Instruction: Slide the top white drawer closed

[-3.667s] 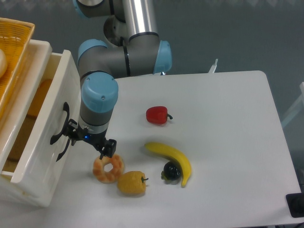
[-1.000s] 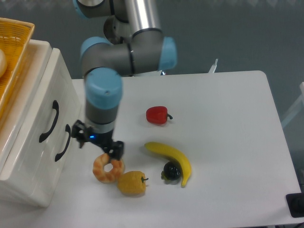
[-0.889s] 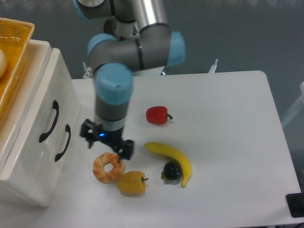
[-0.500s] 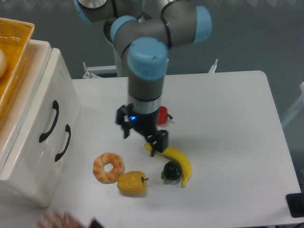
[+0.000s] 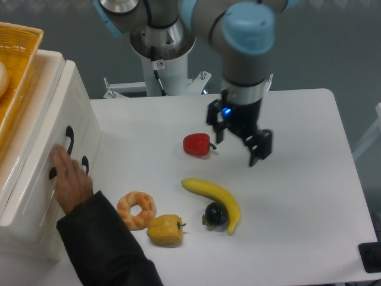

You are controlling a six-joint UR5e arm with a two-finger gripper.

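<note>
The top white drawer is seen flush in its cabinet, so the closing looks done. The pincer, spread wide and empty, hangs well apart from it; only retreat appears needed.

Drawer shut, a hand at its handle.
I see the top white drawer flush with the cabinet, a person's hand on its front; my gripper hangs empty, fingers apart, over the table beside the red pepper.
</note>
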